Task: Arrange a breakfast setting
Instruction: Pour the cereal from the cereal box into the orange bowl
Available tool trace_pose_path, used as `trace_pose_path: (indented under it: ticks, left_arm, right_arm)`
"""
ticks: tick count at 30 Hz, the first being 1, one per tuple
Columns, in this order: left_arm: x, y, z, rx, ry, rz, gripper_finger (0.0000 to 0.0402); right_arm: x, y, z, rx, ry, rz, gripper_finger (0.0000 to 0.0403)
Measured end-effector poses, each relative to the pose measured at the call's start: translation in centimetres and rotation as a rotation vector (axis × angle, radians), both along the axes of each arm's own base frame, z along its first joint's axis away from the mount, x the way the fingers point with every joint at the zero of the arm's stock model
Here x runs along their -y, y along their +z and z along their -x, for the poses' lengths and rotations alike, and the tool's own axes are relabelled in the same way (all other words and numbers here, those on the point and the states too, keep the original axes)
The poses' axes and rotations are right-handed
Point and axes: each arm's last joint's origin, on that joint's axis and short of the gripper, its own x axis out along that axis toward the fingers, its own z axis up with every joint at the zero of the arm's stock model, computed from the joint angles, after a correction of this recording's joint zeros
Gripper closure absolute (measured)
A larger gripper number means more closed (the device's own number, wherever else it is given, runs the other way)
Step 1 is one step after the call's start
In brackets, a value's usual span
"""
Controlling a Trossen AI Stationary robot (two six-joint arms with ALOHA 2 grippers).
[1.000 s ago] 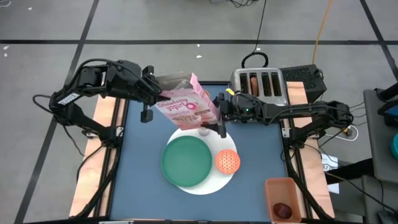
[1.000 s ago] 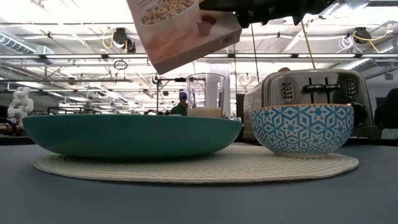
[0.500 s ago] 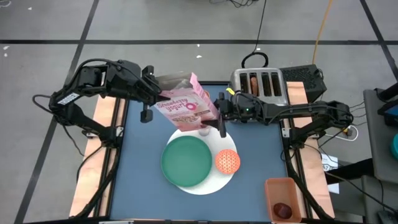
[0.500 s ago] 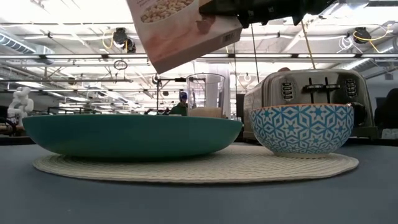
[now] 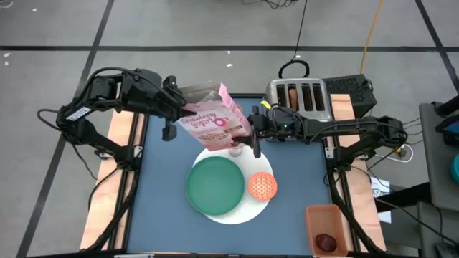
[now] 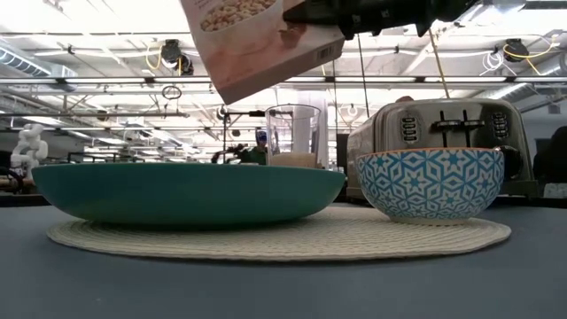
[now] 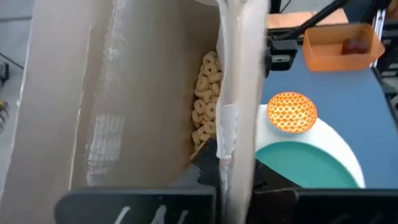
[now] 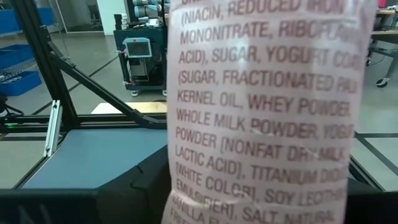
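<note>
High view: a pink cereal box is held tilted in the air above the far half of the table, gripped at one end by the left gripper and at the opposite end by the right gripper, both clenched on it. A green plate and a small orange patterned bowl are seated side by side on a white round mat; a milk glass is set at the mat's far edge, beneath the box. A silver toaster is placed at the far right corner, and an orange bin holding a dark red fruit is found at the near right. Low view: the box is seen hanging clear of the plate; the glass is seen behind the plate, the bowl beside it, the toaster farther back. Left wrist view: the box's open top is presented, with ring cereal inside; the bowl, plate and bin are visible beyond. Right wrist view: a printed ingredients panel of the box is pressed close between the fingers.
</note>
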Motion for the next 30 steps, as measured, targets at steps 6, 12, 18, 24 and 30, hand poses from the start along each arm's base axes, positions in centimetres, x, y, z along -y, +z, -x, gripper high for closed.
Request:
trace_pose_path:
  ticks: [6,12,18,24,30]
  left_arm:
    - [0.0,0.1,0.0,0.018,0.038,0.051,0.0343]
    - [0.0,0.0,0.0,0.012,0.037,0.049,0.0277]
    - [-0.3,2.0,1.4,0.085,0.055,0.046,0.0253]
    - [0.1,5.2,4.1,0.217,0.050,0.038,0.0252]
    - [0.6,6.7,7.7,0.278,0.064,0.079,0.0252]
  right_arm:
    - [0.0,0.0,0.0,0.002,0.000,0.000,0.0197]
    - [0.0,0.0,0.0,0.002,0.000,0.000,0.0196]
    - [0.0,0.0,0.0,0.003,0.000,0.000,0.0196]
    - [0.0,0.0,0.0,0.004,0.000,0.000,0.0196]
    - [-0.1,0.7,0.4,0.031,0.000,-0.002,0.0195]
